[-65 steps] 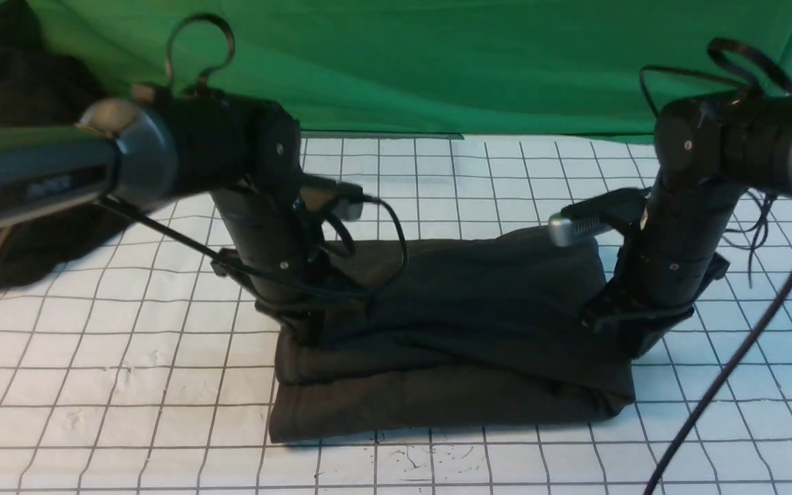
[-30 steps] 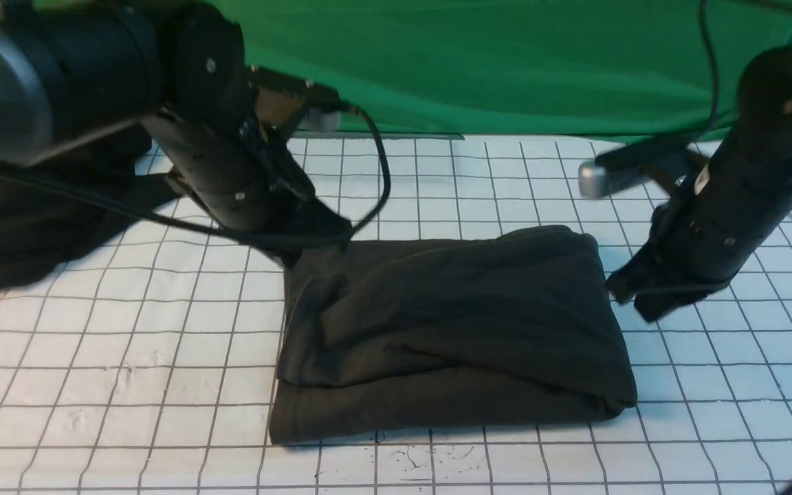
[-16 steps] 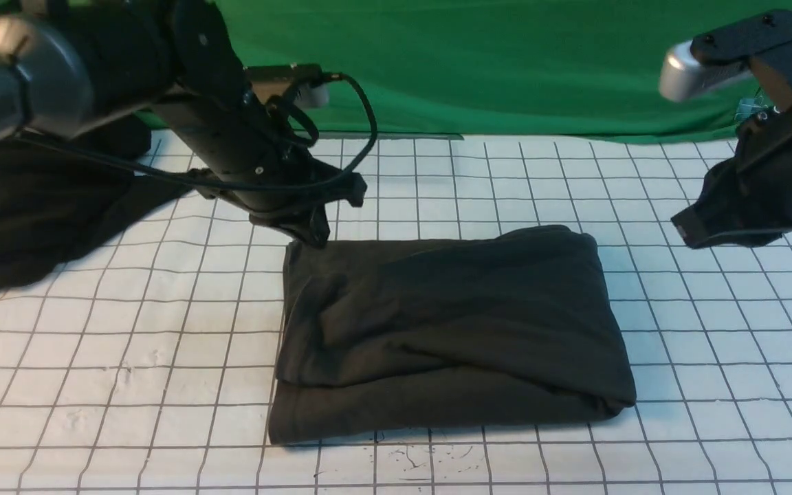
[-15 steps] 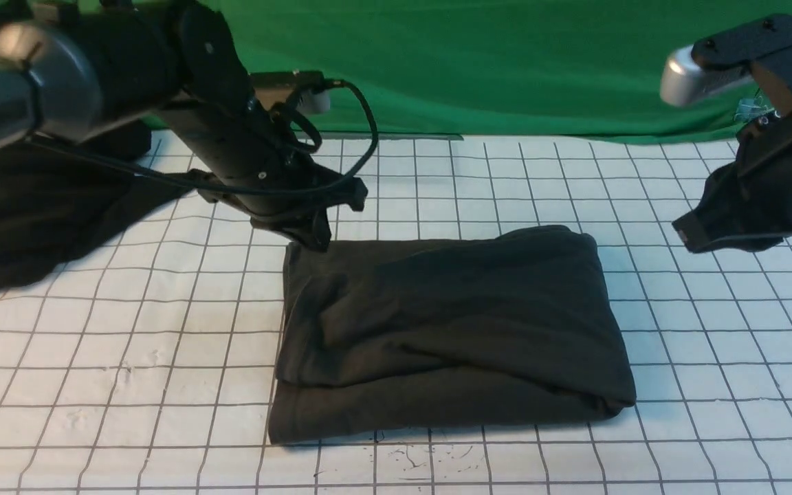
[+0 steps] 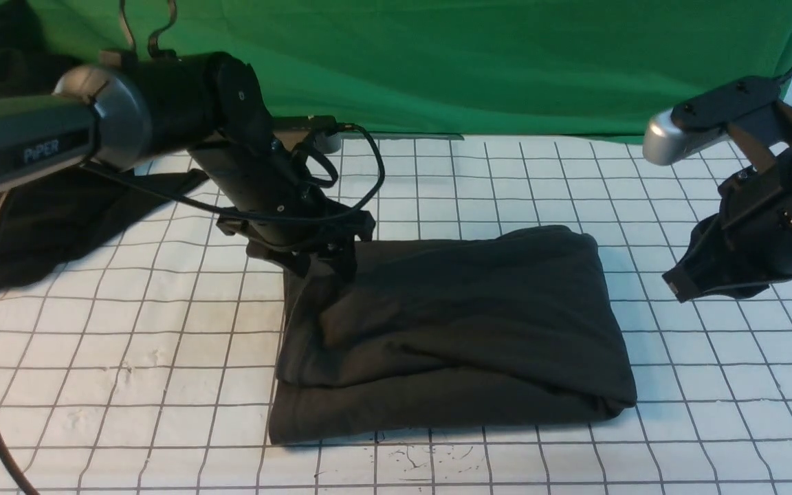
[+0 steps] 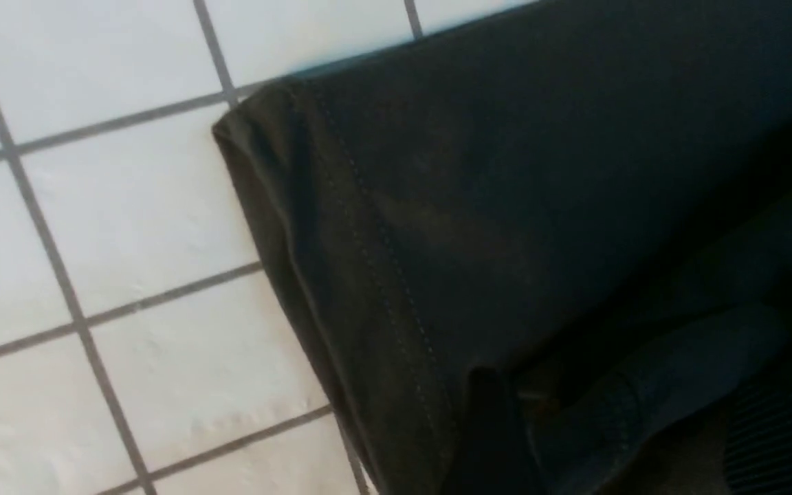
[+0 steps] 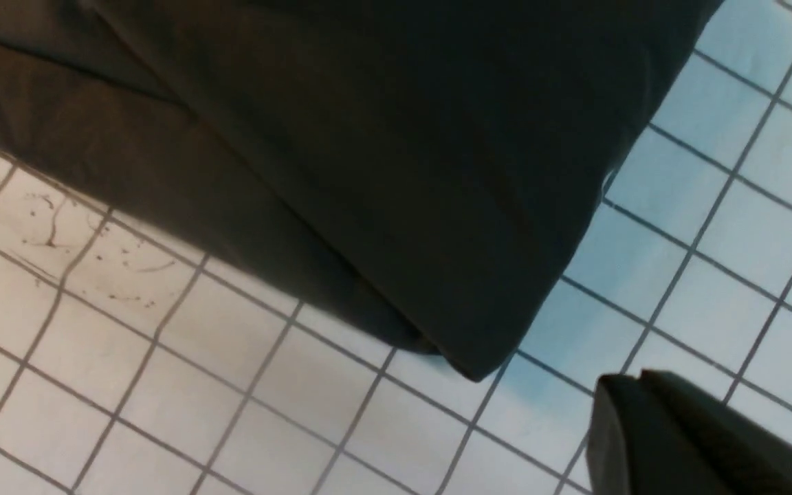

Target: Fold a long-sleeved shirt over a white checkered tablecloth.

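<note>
shirt: long-sleeved shirt (image 5: 451, 330) folded, table centre on white checkered tablecloth (image 5: 128, 357), long axis 9-to-3 | my left gripper (image 5: 320, 265) at its 10 o'clock corner, jaws apart, nearer | my right gripper (image 5: 678, 285) off 3 o'clock edge, jaws together, empty

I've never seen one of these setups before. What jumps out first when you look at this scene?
The dark long-sleeved shirt, folded into a thick rectangle, lies in the middle of the white checkered tablecloth. The left gripper is down at the shirt's far left corner, while the right gripper hangs off its right side, jaws shut and empty. Behind hangs a green backdrop, with another dark garment heaped at far left.
</note>
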Tool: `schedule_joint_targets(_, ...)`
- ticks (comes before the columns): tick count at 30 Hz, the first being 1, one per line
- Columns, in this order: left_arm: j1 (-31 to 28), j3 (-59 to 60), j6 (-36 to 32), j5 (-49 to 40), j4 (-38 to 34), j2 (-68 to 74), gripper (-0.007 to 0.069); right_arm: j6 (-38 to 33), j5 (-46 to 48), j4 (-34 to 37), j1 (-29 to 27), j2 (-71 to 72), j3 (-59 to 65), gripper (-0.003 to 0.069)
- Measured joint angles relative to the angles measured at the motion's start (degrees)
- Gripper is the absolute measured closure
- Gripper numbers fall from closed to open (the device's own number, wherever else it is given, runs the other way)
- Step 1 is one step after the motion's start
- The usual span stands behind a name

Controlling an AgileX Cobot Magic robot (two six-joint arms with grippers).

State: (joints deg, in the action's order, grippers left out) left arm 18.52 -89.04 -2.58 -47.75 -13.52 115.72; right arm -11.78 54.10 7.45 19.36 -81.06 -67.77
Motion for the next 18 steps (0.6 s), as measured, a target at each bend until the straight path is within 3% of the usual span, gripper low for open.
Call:
schedule_joint_targets(6, 0.0, 0.0, -1.08, -0.56, 0.67, 1.52, 0.0375, -1.71, -0.26, 1.98, 0.0, 0.0, 0.0, 0.0662)
schedule_joint_targets(7, 0.0, 0.0, -2.25, -0.86, 0.28, 2.08, 0.0446, -1.77, -0.26, 2.18, 0.0, 0.0, 0.0, 0.0662)
schedule_joint_targets(9, 0.0, 0.0, -2.53, -1.02, -0.09, 2.21, 0.0481, -1.85, -0.26, 2.17, 0.0, 0.0, 0.0, 0.0662)
schedule_joint_targets(11, 0.0, -0.21, -2.97, -1.36, -0.91, 2.16, 0.0576, -1.96, -0.27, 2.28, 0.0, 0.0, 0.0, 0.0662)
schedule_joint_targets(18, -0.13, -2.57, -0.02, -1.86, 0.18, 0.5, 0.0593, -2.14, -0.71, 2.37, 0.0, 0.0, 0.0, 0.0662)
